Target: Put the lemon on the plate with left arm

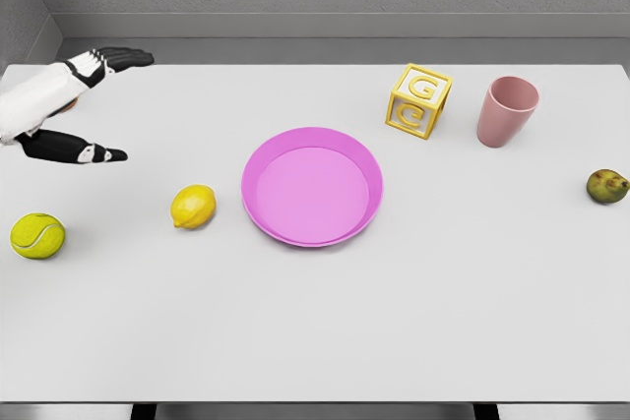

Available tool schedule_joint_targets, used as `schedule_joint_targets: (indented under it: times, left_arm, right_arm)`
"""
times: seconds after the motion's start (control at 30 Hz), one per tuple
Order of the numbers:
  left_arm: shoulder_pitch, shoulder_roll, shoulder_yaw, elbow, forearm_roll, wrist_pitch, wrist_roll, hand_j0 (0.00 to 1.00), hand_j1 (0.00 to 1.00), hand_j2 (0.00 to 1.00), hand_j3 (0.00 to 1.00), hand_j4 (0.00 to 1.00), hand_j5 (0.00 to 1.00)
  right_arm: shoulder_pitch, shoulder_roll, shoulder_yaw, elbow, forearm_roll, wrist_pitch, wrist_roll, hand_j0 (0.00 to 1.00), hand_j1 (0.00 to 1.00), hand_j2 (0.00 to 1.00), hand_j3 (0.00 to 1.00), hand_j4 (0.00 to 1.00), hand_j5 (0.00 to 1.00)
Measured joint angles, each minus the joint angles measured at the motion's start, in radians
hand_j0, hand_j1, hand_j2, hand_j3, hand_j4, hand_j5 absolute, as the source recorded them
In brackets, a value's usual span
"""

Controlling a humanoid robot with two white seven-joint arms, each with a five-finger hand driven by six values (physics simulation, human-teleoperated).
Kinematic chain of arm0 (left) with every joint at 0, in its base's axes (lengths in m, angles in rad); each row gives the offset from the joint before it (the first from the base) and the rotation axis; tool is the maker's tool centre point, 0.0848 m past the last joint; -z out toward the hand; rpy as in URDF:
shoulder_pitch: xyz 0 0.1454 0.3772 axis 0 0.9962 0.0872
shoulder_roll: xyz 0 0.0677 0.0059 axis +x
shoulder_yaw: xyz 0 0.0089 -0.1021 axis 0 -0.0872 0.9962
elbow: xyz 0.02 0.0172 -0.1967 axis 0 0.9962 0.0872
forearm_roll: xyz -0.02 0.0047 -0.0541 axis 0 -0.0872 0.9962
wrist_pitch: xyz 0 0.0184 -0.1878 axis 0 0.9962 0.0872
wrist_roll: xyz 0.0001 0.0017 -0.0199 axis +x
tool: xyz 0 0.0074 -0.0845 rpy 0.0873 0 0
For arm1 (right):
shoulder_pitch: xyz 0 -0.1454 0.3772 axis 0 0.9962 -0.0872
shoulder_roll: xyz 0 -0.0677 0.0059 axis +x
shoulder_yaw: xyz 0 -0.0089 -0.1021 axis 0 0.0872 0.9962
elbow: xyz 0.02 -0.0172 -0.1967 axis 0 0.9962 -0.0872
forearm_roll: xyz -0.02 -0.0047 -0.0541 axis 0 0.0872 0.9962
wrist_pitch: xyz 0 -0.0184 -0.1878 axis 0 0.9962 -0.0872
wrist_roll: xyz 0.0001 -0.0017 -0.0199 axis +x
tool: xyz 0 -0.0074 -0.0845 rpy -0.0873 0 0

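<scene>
A yellow lemon (193, 207) lies on the white table, just left of the pink plate (366, 159); a small gap separates them. The plate holds nothing. My left hand (98, 105) hovers at the far left, above and to the left of the lemon, well apart from it. Its dark fingers are spread wide, thumb low and the others high, with nothing between them. No right arm shows in the head view.
A green tennis ball (37, 235) sits at the left edge below my hand. Behind the plate stand a yellow letter block (418, 100) and a pink cup (507, 110). A brownish-green fruit (607, 186) lies at the right edge.
</scene>
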Motion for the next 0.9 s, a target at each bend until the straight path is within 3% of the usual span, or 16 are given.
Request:
schedule_joint_targets:
  times: [0.17,0.3,0.37,0.43,0.63,0.9]
  left_arm:
    - [0.037,-0.066,-0.001,-0.017,-0.116,0.000,0.000,1.00,1.00,1.00,1.00,1.00,1.00]
    - [0.113,-0.077,-0.008,-0.057,-0.188,-0.001,0.000,0.99,0.99,0.99,0.99,0.99,0.99]
    - [0.121,-0.103,-0.008,-0.087,-0.201,-0.001,0.000,0.99,0.99,0.99,0.99,0.99,0.99]
    - [0.170,-0.144,-0.004,-0.110,-0.208,-0.001,0.000,0.99,0.99,0.99,0.99,0.99,0.99]
    - [0.212,-0.233,0.056,-0.146,-0.213,0.000,0.000,0.98,0.98,0.98,0.98,0.98,0.98]
    - [0.216,-0.180,0.069,-0.161,-0.215,0.000,0.000,0.97,0.97,0.97,0.97,0.97,0.97]
  right_arm:
    - [0.000,0.000,0.000,0.000,0.000,0.000,0.000,1.00,1.00,1.00,1.00,1.00,1.00]
    - [0.000,0.000,0.000,0.000,0.000,0.000,0.000,1.00,1.00,1.00,1.00,1.00,1.00]
    - [0.000,0.000,0.000,0.000,0.000,0.000,0.000,1.00,1.00,1.00,1.00,1.00,1.00]
    - [0.000,0.000,0.000,0.000,0.000,0.000,0.000,1.00,1.00,1.00,1.00,1.00,1.00]
    - [0.000,0.000,0.000,0.000,0.000,0.000,0.000,1.00,1.00,1.00,1.00,1.00,1.00]
    - [0.000,0.000,0.000,0.000,0.000,0.000,0.000,1.00,1.00,1.00,1.00,1.00,1.00]
